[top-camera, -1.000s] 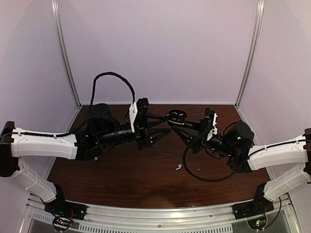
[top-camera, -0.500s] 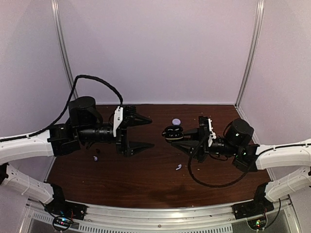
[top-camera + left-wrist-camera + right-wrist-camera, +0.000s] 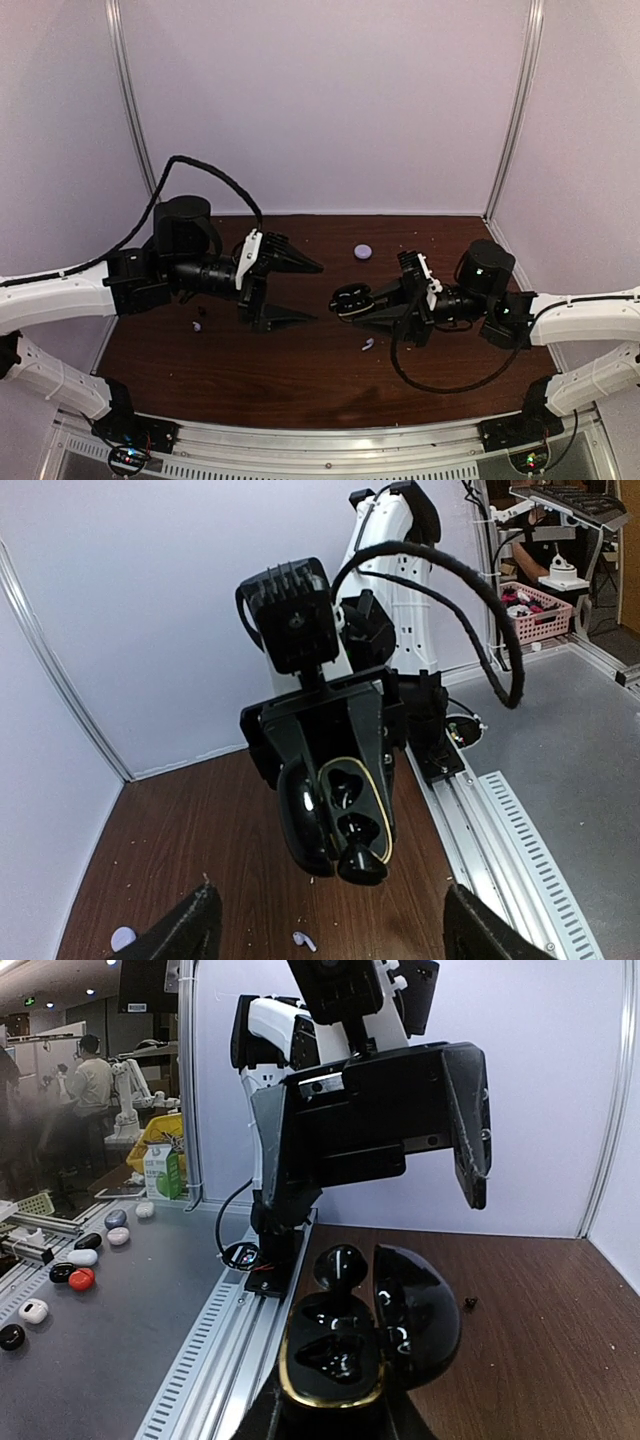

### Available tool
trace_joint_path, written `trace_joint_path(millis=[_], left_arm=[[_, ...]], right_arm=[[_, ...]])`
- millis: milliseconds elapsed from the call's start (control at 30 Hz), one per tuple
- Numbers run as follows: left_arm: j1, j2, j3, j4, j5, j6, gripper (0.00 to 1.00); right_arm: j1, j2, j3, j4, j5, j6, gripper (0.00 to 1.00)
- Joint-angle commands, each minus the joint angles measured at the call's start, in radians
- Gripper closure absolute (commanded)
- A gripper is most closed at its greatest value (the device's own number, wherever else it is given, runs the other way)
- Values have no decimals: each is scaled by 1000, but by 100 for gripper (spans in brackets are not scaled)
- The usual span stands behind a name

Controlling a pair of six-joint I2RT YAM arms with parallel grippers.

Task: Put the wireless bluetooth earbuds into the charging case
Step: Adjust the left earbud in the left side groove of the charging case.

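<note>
Small round pale lavender pebble of smooth plastic. It lies on the surface (image 3: 300, 385) near the back wall, apart from both sets of fingers.
Left gripper (image 3: 318, 294): fingers spread wide, holding nothing.
Right gripper (image 3: 362, 300): fingers clamped on a black clamshell (image 3: 350, 1355), glossy and gold-rimmed, lid open, two wells showing.
One earbud (image 3: 367, 345), pale and short-stemmed, lies on the surface just in front of the right fingers.
Surface is dark wood grain with scattered specks. Walls (image 3: 330, 100) are plain pale lavender panels.

The glossy black, gold-rimmed charging case (image 3: 330, 1358) is held open aloft; a pale earbud (image 3: 367, 345) lies on the table (image 3: 300, 375).
</note>
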Motion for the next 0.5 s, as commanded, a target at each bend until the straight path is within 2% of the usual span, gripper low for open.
trace_joint_path(millis=[0,467], left_arm=[[5,23,46,15,56,11,24],[5,62,60,13,56,30,26]], right_arm=[[-1,-1,35,-9,-56,10,100],[7,19,45,-10,-88,16,100]])
